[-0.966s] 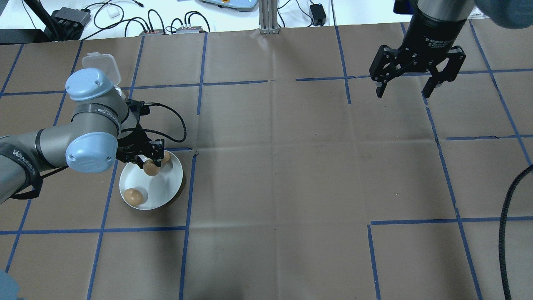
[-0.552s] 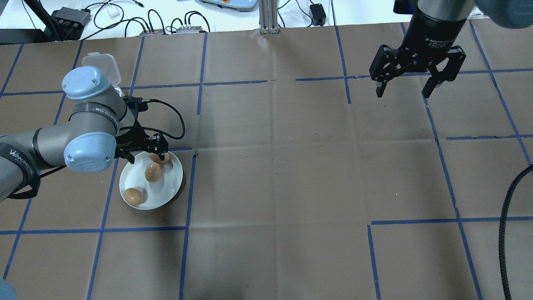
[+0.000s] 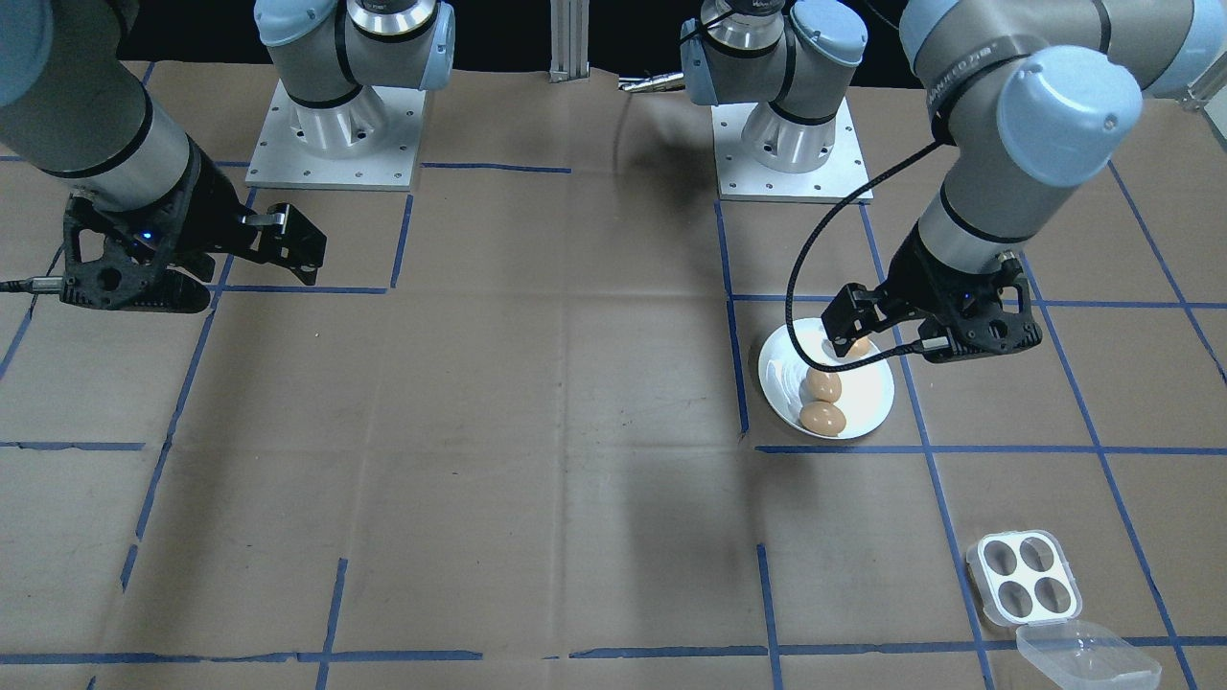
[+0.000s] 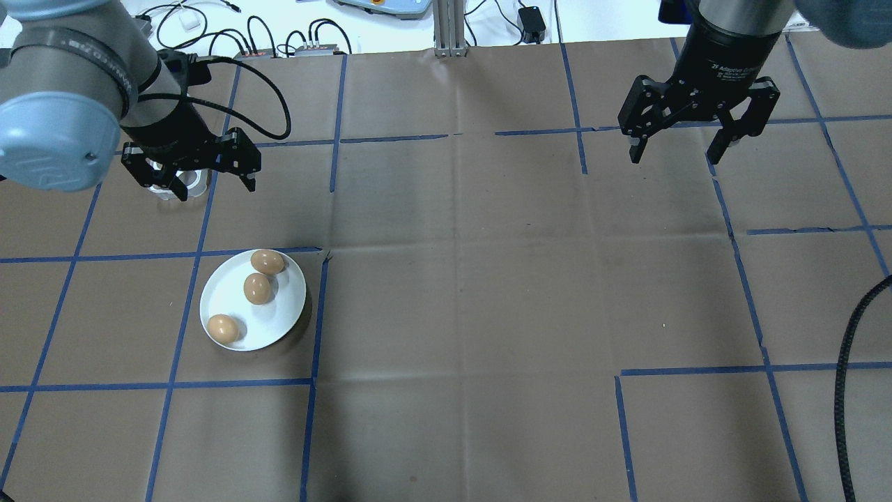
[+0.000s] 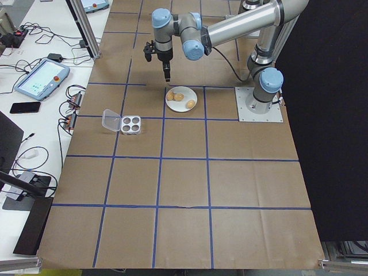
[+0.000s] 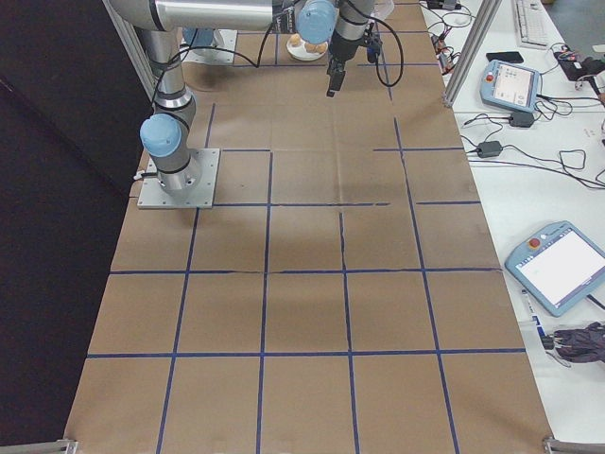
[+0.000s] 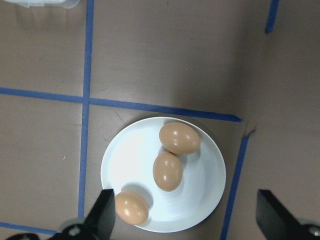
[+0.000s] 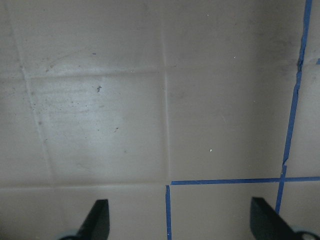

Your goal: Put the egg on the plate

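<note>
Eggs, three brown ones [image 4: 257,288], lie on the white plate [image 4: 282,315] at the overhead frame's lower left. Left gripper [image 4: 202,168] hangs above it, spread and apparently empty. Right gripper [image 4: 697,132], upper right, is spread too.

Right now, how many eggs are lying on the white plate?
3. On the plate: one egg at the far rim, one beside it near the middle, one at the near-left rim.
</note>
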